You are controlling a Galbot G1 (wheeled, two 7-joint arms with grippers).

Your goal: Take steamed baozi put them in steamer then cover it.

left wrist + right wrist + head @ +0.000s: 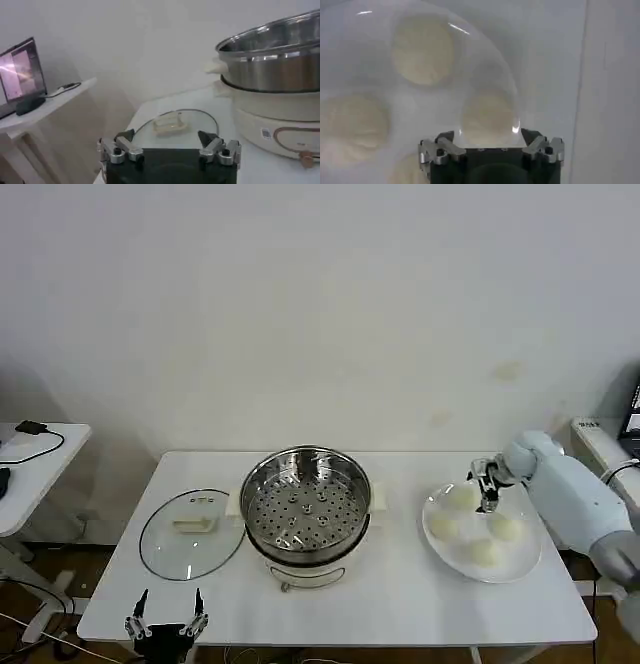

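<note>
Head view: four steamed baozi on white plate, right end of desk. Right gripper just above the nearest bun, fingers spread wide, holding nothing. Steamer at centre, uncovered; cover flat beside it. Left gripper parked at desk's front edge, fingers apart, empty.

One baozi beside the right claw is cut off (partly behind a finger); the others look blurred.
</note>
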